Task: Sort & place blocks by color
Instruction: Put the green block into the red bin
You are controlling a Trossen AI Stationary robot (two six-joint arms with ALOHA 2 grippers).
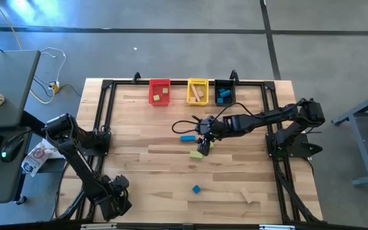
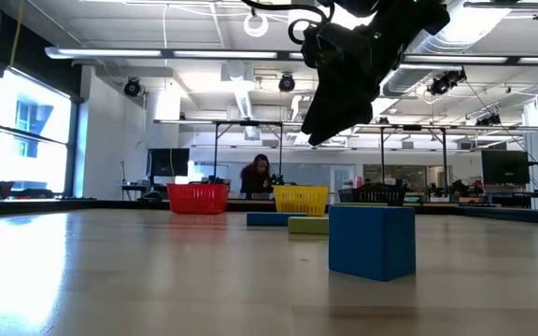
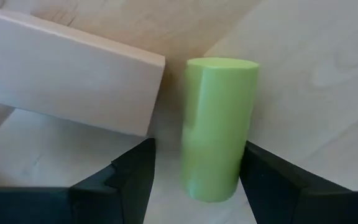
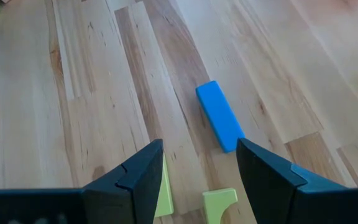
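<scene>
A light green cylinder block (image 3: 219, 130) rests on the table between the fingers of my left gripper (image 3: 197, 149), which is open and points down at the table's near left (image 1: 117, 203). A tan bar (image 3: 67, 81) lies right beside the cylinder. My right gripper (image 1: 203, 139) hangs open over the table's middle, above a blue bar (image 4: 219, 115) and two green blocks (image 4: 219, 205). A blue cube (image 1: 196, 189) and a tan block (image 1: 248, 195) lie nearer the front edge.
At the far edge stand a red bin (image 1: 160, 91), a yellow bin (image 1: 197, 91) and a black bin (image 1: 223, 94), each with blocks inside. A black frame (image 1: 101, 115) runs along the table's sides. In the low view the blue cube (image 2: 372, 241) stands close in front.
</scene>
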